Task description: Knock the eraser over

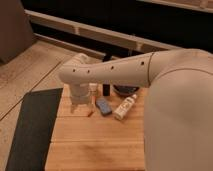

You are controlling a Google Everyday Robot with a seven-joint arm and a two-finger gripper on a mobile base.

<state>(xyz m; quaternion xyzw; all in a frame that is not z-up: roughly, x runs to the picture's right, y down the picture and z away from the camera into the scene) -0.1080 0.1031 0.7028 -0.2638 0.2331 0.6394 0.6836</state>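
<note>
The eraser (106,90) is a small dark narrow block standing upright on the wooden table (95,145), just below my arm. My gripper (79,106) hangs down from the wrist at the table's left part, to the left of the eraser and a short gap away from it. A cream cylinder (93,88) stands between the gripper and the eraser, partly hidden by the wrist.
A flat blue pad (103,106) lies in front of the eraser. A white bottle (125,107) lies on its side to the right. A dark bowl (125,90) sits behind it. A black mat (32,125) covers the floor at left. My arm (170,100) fills the right side.
</note>
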